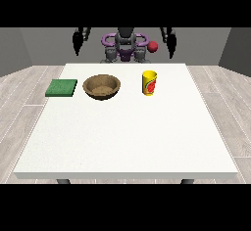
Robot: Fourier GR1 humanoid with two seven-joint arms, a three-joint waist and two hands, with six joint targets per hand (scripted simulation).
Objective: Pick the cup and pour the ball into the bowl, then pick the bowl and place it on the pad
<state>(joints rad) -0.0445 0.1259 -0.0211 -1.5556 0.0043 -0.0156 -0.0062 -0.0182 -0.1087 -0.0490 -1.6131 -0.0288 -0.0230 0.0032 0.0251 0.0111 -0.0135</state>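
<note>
Fingers on both hands are too small and dark to read, so I cannot tell whether they are released or clenched; what is plain is that neither hand holds anything. Both hang raised at the far edge of the table [125, 127], the hand at the view's left [77, 41] and the hand at the view's right [171, 41], each well apart from every object. On the table the yellow cup [149, 83] stands upright to the right of centre, the brown bowl [102, 86] sits just left of centre, and the green pad [62, 88] lies flat near the left edge, beside the bowl but not touching it. A small red ball [153, 46] shows above the cup in the view; whether it is the ball meant for pouring, or whether another lies hidden inside the cup, I cannot tell. The step in hand looks like the very first one: reaching for the cup. To do it well, the hand at the view's right, being nearer, should come down beside the cup from the far side, close around its middle and keep it upright while lifting, so nothing spills before the rim is over the bowl. The tilt should then be slow, towards the left.
</note>
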